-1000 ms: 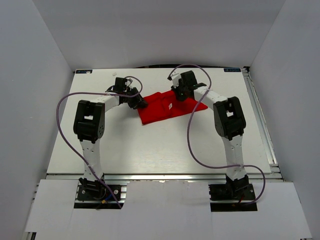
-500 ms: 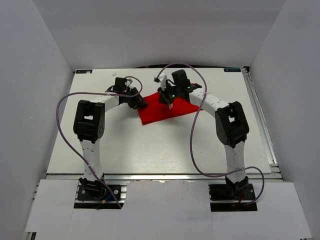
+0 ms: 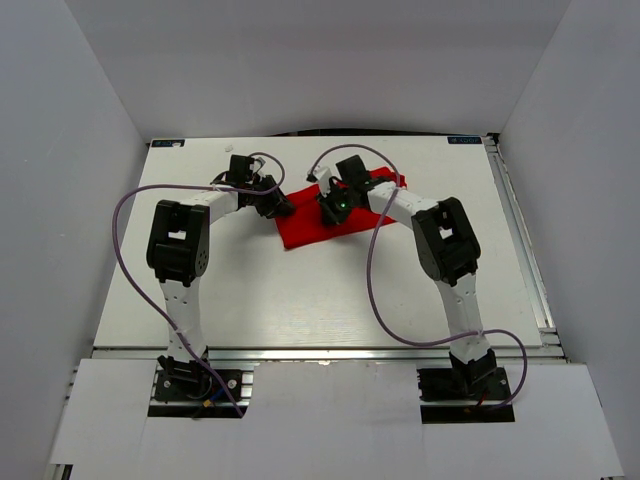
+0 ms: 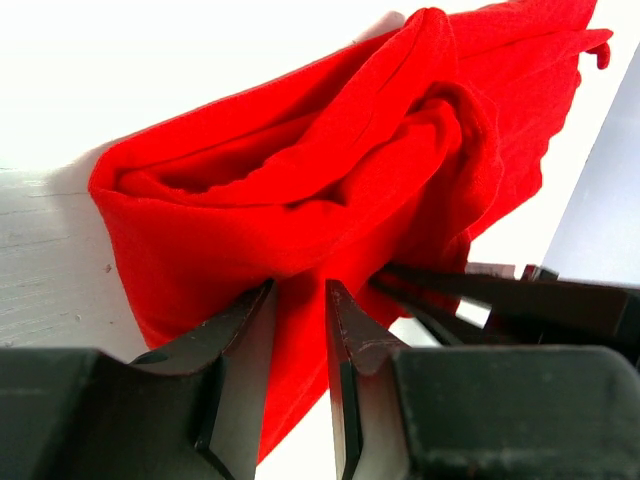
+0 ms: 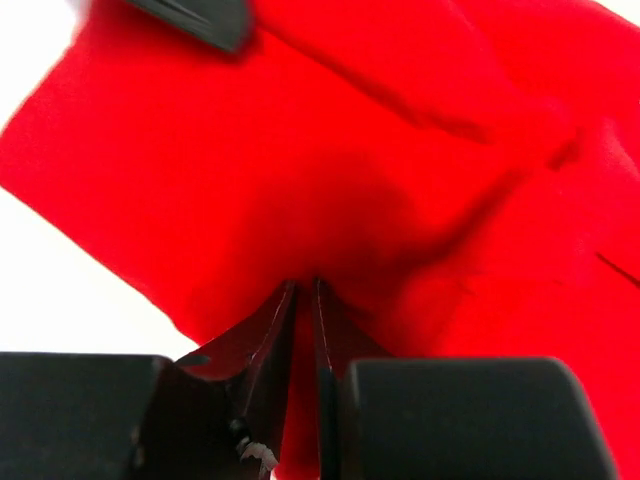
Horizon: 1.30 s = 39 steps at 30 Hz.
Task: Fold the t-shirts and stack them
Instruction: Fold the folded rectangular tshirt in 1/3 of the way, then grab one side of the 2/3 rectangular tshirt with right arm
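On the left of the white, matte table a thin purple left cable loops wide around the white-and-black left arm, which reaches toward the far middle. The left gripper sits low at the left edge of the t-shirt. Its two dark, smooth, tapered fingers stand narrowly apart and pinch a soft fold of the red cloth between them.

The t-shirt lies on the far centre of the table, between the two grippers. It is bright red and plain. From above it shows as a flat, roughly four-sided patch with a pointed near-left corner. In the left wrist view it is bunched into rounded, rolled folds with a hollow pocket on its left side and a crumpled ridge running toward the far right.

Just to the right, the right gripper presses down on the cloth, its slim black fingers almost together and nipping a small dimpled pucker of fabric. The right arm bends back toward the near edge, and the purple right cable arcs over its wrist and trails down beside it
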Each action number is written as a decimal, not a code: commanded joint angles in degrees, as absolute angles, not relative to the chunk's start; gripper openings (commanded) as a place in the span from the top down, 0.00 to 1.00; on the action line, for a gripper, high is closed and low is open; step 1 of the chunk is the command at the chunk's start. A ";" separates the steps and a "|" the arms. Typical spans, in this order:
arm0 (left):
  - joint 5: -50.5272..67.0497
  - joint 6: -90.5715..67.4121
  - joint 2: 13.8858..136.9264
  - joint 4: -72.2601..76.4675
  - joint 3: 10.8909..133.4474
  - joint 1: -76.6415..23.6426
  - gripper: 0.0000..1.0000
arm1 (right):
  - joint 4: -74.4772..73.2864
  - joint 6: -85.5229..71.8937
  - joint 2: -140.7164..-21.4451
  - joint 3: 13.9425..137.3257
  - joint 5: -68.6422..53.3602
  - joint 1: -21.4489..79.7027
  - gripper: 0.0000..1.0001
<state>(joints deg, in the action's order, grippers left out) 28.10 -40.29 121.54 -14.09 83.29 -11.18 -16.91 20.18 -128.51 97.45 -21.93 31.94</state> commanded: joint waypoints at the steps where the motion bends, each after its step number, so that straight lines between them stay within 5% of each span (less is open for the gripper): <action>1: 26.46 -38.85 122.78 -15.56 82.62 -10.46 0.62 | -17.31 21.36 -125.69 97.47 -19.95 29.45 0.82; 14: 26.54 -38.94 122.78 -15.47 82.53 -10.11 0.62 | -20.74 22.67 -123.05 97.91 -25.30 23.92 0.81; 20: 28.38 -39.81 122.08 -14.59 83.41 -10.11 0.61 | -26.18 30.49 -117.35 96.51 -45.15 22.06 0.76; 25: 30.49 -40.43 121.20 -14.50 85.69 -10.11 0.56 | -25.23 28.75 -113.73 93.52 -49.22 21.71 0.74; 29: 32.60 -41.74 119.62 -13.37 86.57 -10.11 0.49 | -22.06 21.55 -113.20 92.72 -46.06 18.47 0.70; 32: 34.19 -41.92 117.70 -12.83 87.80 -10.11 0.41 | -19.78 14.87 -113.47 93.07 -42.37 14.70 0.56; 36: 35.24 -40.96 114.44 -12.75 89.91 -10.11 0.23 | -21.09 11.69 -114.78 95.44 -35.27 10.64 0.39; 38: 35.24 -40.08 112.86 -12.75 90.35 -10.02 0.02 | -21.80 11.86 -115.49 96.24 -33.23 8.62 0.34; 39: 35.24 -39.73 111.11 -12.66 90.26 -9.93 0.02 | -21.80 12.13 -115.75 96.33 -32.35 8.00 0.28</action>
